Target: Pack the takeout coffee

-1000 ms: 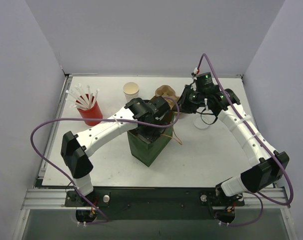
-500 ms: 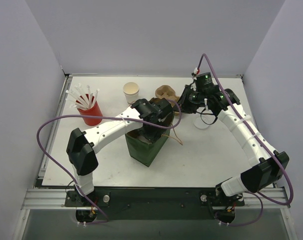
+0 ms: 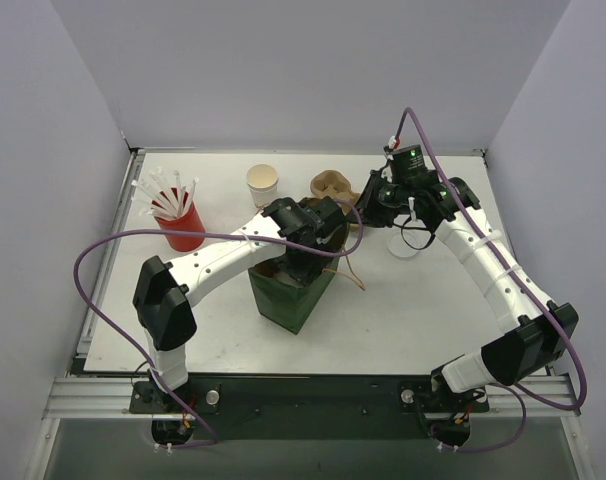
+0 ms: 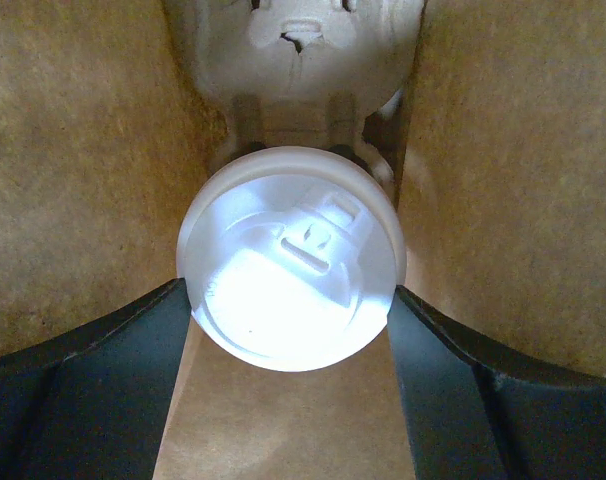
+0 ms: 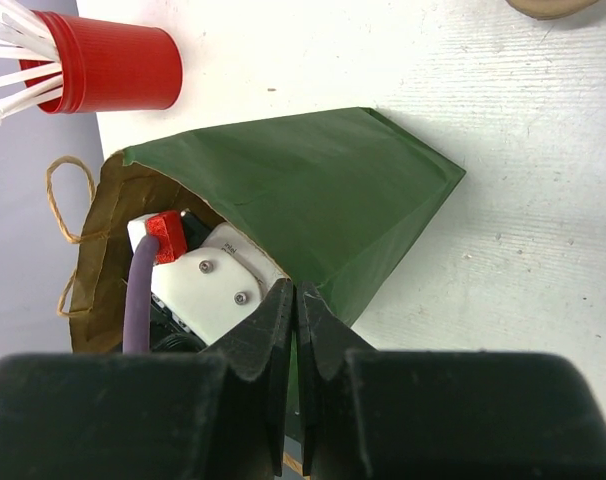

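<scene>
Your takeout coffee [image 4: 288, 285], lidded, is down inside the green paper bag [image 3: 283, 300]. The pulp carrier [image 4: 298, 60] shows just beyond it between the brown inner walls; I cannot tell whether the cup is seated in a well. The left gripper [image 4: 289, 298] has its jaws wide, one on each side below the lid, and appears to be holding the cup. Over the last second your left arm has sunk deeper and the bag has slid slightly left on the tabletop [image 3: 403, 310]. I judge the cup is near the bottom, so letting go is next. Your right gripper [image 5: 295, 300] is at the bag, jaws pressed together on its rim.
</scene>
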